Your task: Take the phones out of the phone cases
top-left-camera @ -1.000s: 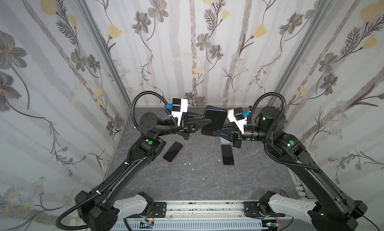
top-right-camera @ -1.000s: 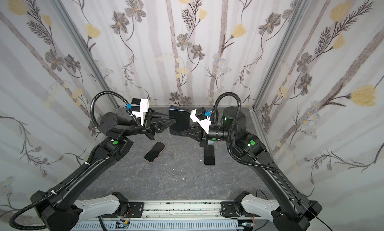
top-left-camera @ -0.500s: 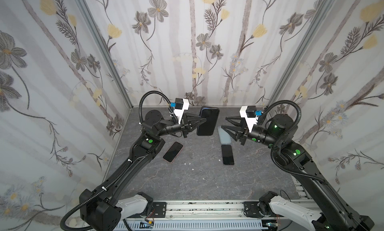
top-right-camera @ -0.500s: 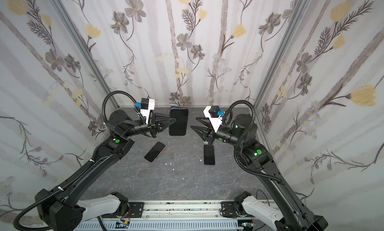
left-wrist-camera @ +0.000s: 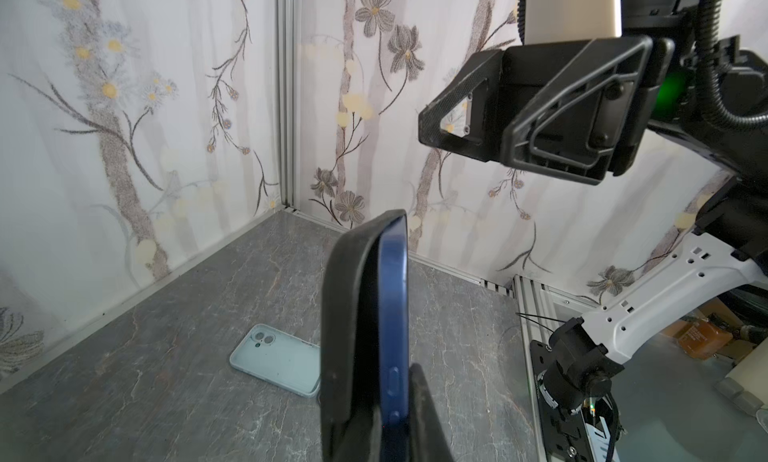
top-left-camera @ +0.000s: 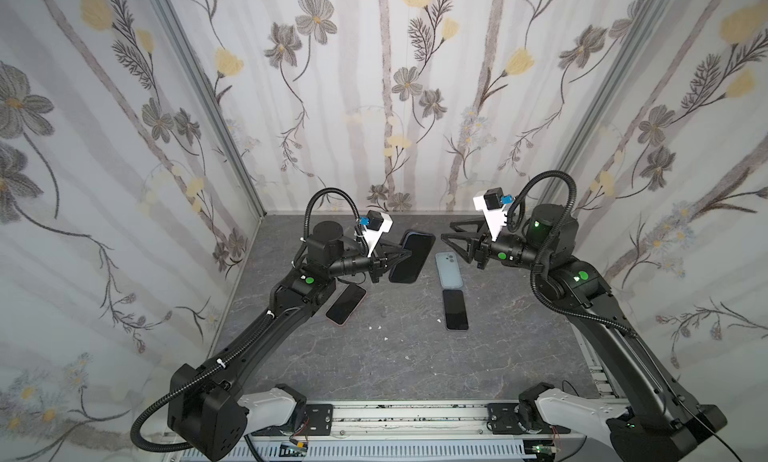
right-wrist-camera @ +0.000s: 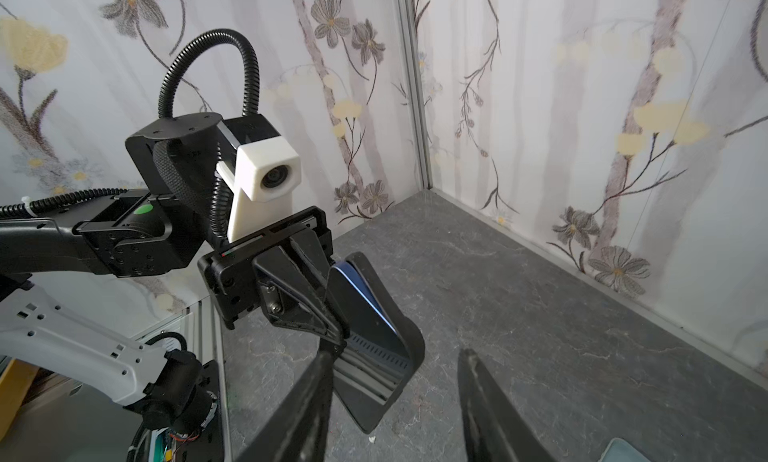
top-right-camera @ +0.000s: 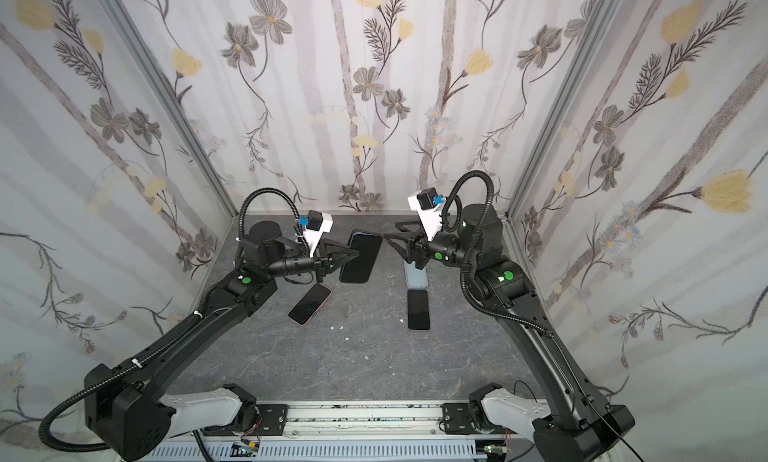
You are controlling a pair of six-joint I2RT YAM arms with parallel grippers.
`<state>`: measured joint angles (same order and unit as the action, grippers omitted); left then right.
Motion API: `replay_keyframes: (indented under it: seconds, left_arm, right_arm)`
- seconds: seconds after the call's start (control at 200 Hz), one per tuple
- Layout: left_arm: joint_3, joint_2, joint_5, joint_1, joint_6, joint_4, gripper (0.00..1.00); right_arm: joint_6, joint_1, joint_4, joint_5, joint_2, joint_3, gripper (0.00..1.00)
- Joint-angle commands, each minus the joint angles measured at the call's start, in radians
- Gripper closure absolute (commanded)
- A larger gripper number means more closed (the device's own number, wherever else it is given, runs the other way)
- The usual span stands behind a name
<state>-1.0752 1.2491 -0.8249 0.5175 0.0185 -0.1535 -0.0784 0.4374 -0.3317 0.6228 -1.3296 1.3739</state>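
A blue phone (left-wrist-camera: 392,314) stands on edge above the table, its black phone case (left-wrist-camera: 349,314) peeled away from one long side. In both top views the phone (top-left-camera: 409,257) (top-right-camera: 360,257) hangs near the centre with its dark screen showing. My left gripper (top-left-camera: 405,254) (top-right-camera: 353,254) (left-wrist-camera: 395,418) is shut on the phone; one finger (left-wrist-camera: 424,402) presses its blue edge. My right gripper (top-left-camera: 448,231) (top-right-camera: 390,230) (right-wrist-camera: 397,356) stands open and empty, off to the right of the phone and clear of it.
A pale blue empty case (top-left-camera: 449,269) (top-right-camera: 417,278) (left-wrist-camera: 276,358) lies on the grey table under the right gripper. A black phone (top-left-camera: 455,309) (top-right-camera: 417,309) lies just in front of it. A pink-edged phone (top-left-camera: 345,303) (top-right-camera: 309,303) lies under the left arm. Flowered walls enclose three sides.
The right gripper let go of the cased phone, opened and drew back to the right. The left gripper kept the phone and pulled it slightly left and to the front.
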Motion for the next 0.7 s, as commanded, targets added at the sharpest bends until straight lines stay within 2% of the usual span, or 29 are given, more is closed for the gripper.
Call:
replay_keyframes:
  seconds: [0.0, 0.19, 0.395, 0.495, 0.695]
  left_arm:
    - [0.006, -0.007, 0.002, 0.013, -0.070, -0.023, 1.00]
    - [0.010, -0.023, 0.050, 0.045, -0.158, 0.028, 1.00]
    - [0.074, -0.082, 0.150, 0.121, -0.356, 0.037, 1.00]
    - [0.094, -0.102, 0.150, 0.139, -0.424, 0.038, 1.00]
    - [0.123, -0.116, 0.183, 0.172, -0.530, 0.038, 1.00]
  right_arm:
    - [-0.002, 0.000, -0.096, 0.037, -0.045, 0.037, 0.49]
    - [0.012, 0.000, -0.133, 0.034, -0.072, 0.076, 0.46]
    - [0.020, 0.000, -0.137, 0.075, -0.074, 0.103, 0.45]
    - [0.071, 0.008, -0.172, 0.139, -0.084, 0.119, 0.44]
    - [0.178, 0.050, -0.291, 0.152, -0.107, 0.171, 0.44]
